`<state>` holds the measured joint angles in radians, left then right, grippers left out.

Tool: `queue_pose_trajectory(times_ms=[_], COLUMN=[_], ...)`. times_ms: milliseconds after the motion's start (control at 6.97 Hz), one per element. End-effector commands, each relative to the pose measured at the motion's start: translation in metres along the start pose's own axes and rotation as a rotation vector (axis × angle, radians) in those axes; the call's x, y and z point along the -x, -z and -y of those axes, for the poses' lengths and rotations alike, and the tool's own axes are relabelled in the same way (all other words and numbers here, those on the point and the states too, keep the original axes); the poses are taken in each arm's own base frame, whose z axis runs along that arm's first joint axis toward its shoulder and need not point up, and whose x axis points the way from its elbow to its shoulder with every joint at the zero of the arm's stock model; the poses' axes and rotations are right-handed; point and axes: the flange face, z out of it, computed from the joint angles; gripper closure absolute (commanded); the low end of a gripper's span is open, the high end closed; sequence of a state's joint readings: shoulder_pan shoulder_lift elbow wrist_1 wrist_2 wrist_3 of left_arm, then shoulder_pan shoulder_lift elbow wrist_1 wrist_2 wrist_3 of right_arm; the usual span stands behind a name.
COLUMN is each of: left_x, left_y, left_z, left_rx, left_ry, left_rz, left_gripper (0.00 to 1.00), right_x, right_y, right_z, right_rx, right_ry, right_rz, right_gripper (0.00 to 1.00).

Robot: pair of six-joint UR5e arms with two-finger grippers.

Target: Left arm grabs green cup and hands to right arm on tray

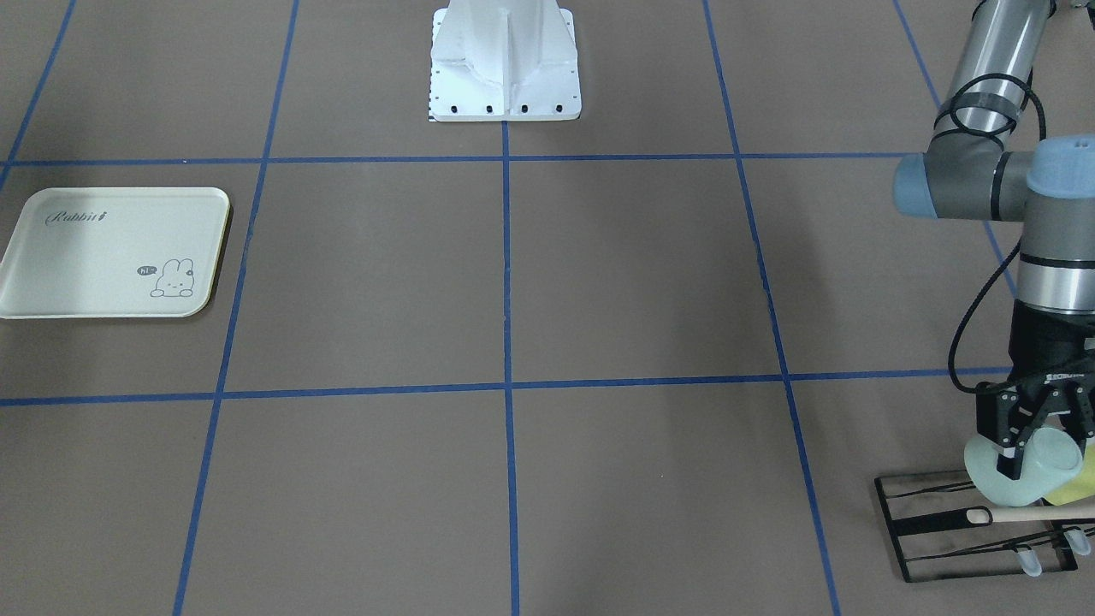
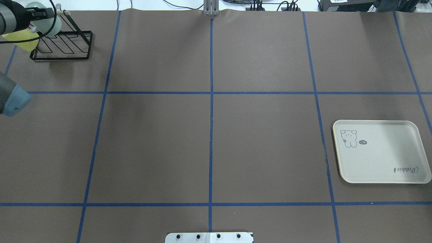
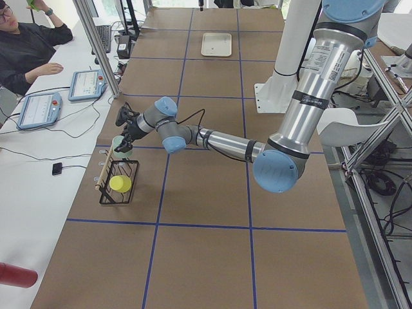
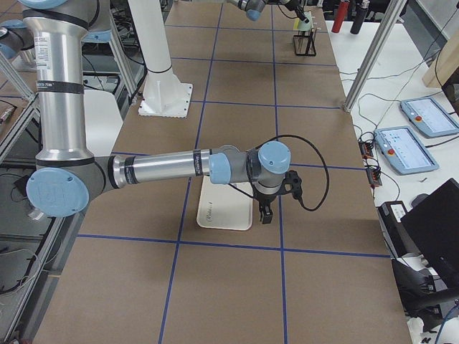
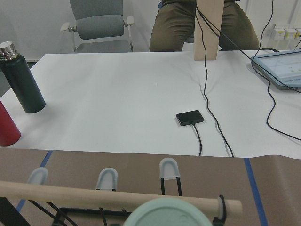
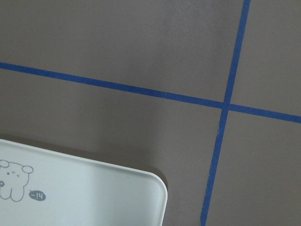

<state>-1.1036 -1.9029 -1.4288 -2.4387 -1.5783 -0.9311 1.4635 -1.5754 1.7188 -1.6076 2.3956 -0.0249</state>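
green cup (image 1: 1018, 492) partly behind left gripper (image 1: 1045, 449) (grip unclear), edge-cropped

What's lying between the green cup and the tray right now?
Nothing: only bare brown table crossed by blue tape lines. The front-facing and overhead views both show the stretch from the green cup to the tray empty.

- Rack (image 2: 64, 45): far-left corner of desk (image 2: 209, 135).
- Yellow cup (image 3: 120, 183): in rack.
- Green cup (image 1: 1022, 475): clasped in left pincer (image 1: 1048, 449), just beside yellow cup.
- Tray (image 2: 381, 168): on desk, right side.
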Motion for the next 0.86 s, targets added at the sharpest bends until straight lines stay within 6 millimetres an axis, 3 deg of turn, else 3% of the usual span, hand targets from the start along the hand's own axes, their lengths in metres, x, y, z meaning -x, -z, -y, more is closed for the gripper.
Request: queue_pose_trajectory(times_ms=[0,144,431,718], left_x=[0.023,0.026,0.020,0.014], left_y=[0.042,0.054,0.063,0.063], left_z=[0.040,0.055,0.061,0.063], left_rx=[-0.012,-0.027,-0.047,-0.048], left_ry=[0.039,0.051,0.054,0.117], left_rz=[-0.023,-0.020,-0.033,-0.039], left_gripper=[0.76,0.76,0.76,0.79], right_x=[0.001,0.006,0.022,0.053], right_y=[0.001,0.007,0.021,0.050], right_z=[0.000,0.010,0.045,0.083], right_rx=[-0.002,-0.057,-0.204,-0.304], right_ry=[0.006,0.066,0.069,-0.026], right_rz=[-0.004,-0.010,-0.004,0.045], right_gripper=[0.00,0.00,0.01,0.01])
